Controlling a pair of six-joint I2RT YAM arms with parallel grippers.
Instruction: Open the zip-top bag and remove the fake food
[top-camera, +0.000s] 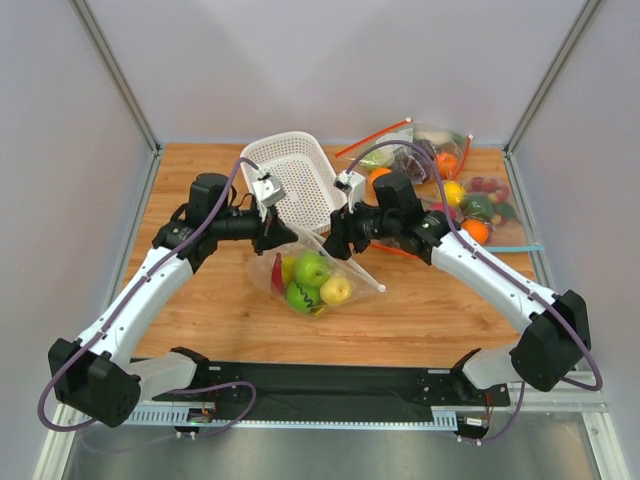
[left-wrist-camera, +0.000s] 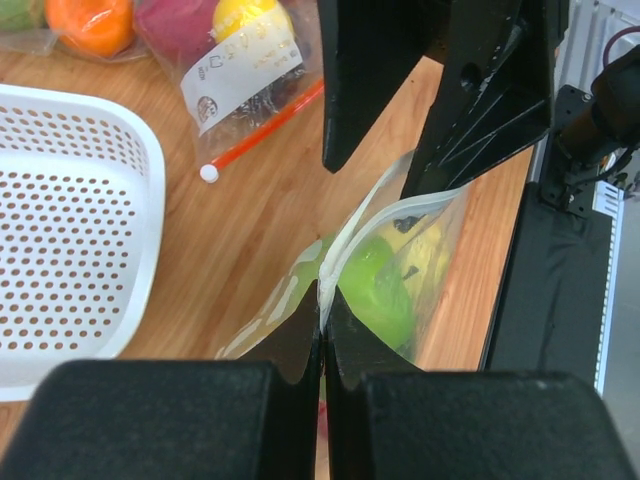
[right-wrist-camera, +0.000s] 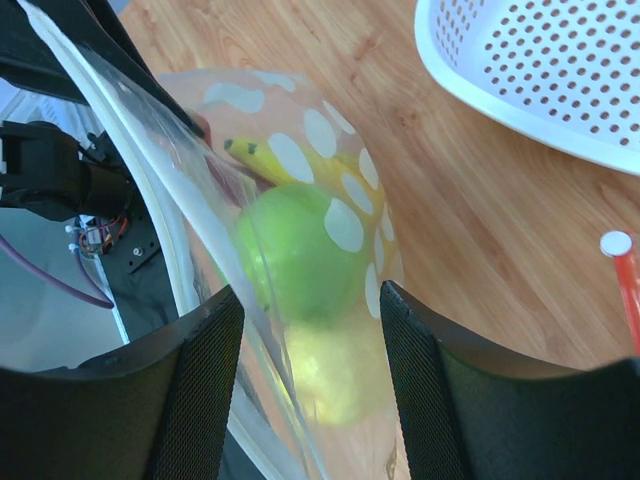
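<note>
The clear polka-dotted zip-top bag lies mid-table on the wooden table. The plastic fake food is still inside it: green apples, a yellow fruit, a banana and a red chili. My left fingers are clenched on the bag's edge. My right fingers stand spread, with bag film between them. Beyond sits a white perforated basket. Far right lie clear undotted bags of fruit.

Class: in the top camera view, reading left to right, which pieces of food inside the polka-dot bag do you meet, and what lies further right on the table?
red chili pepper → green apples → yellowish round fruit → pile of undotted bags holding other food
</note>
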